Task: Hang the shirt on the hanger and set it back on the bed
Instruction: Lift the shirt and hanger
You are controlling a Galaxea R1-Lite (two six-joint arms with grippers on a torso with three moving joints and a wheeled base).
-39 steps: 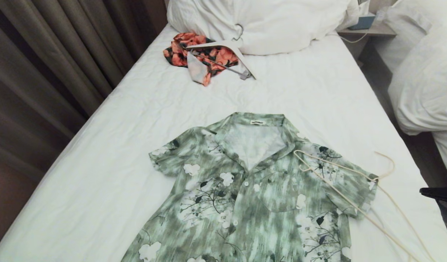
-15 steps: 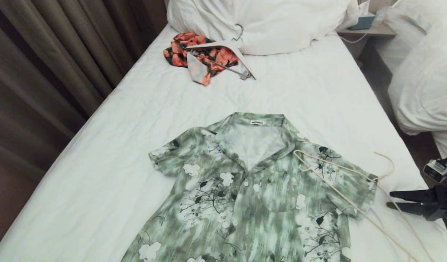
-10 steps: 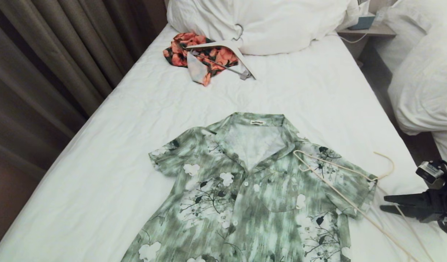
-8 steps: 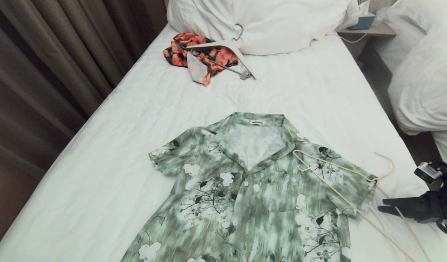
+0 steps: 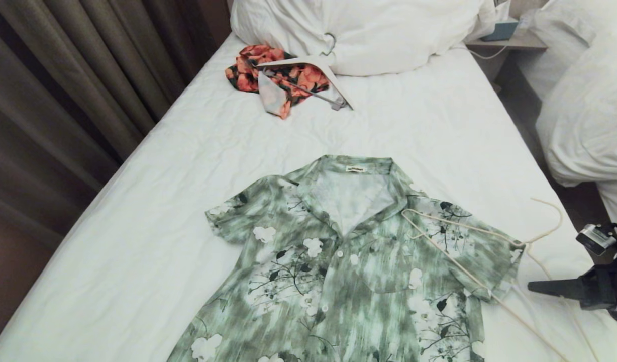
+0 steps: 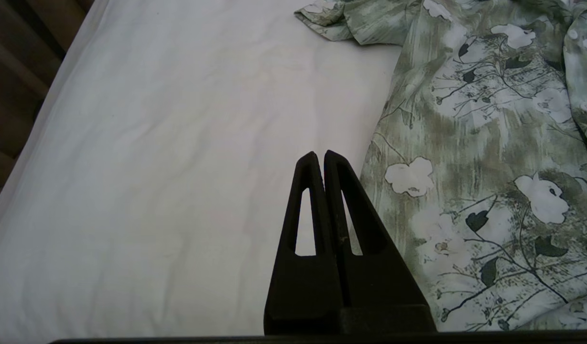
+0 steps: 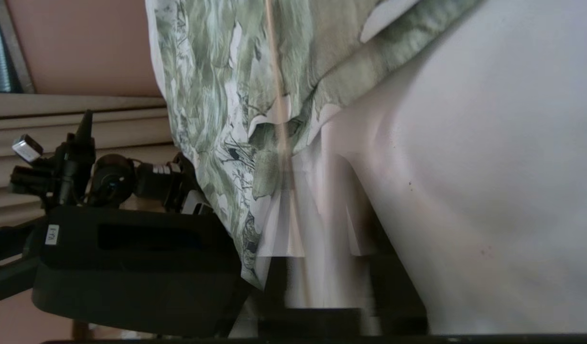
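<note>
Since a moment ago my right pincer (image 5: 537,287) has been closing on the hanger (image 5: 469,232), whose hook has swung outward. Its long axis runs from me diagonally across the shirt (image 5: 348,261) on the bed (image 5: 188,166). My left pincer (image 6: 320,160) hangs closed, empty.

A hotel-style bedroom, single bed (image 5: 419,130) in white sheets, puffy duvet (image 5: 358,30) at its head, second bed (image 5: 585,100) alongside (bedding heaped), heavy brown curtains (image 5: 62,85), nightstand (image 5: 509,42) between
</note>
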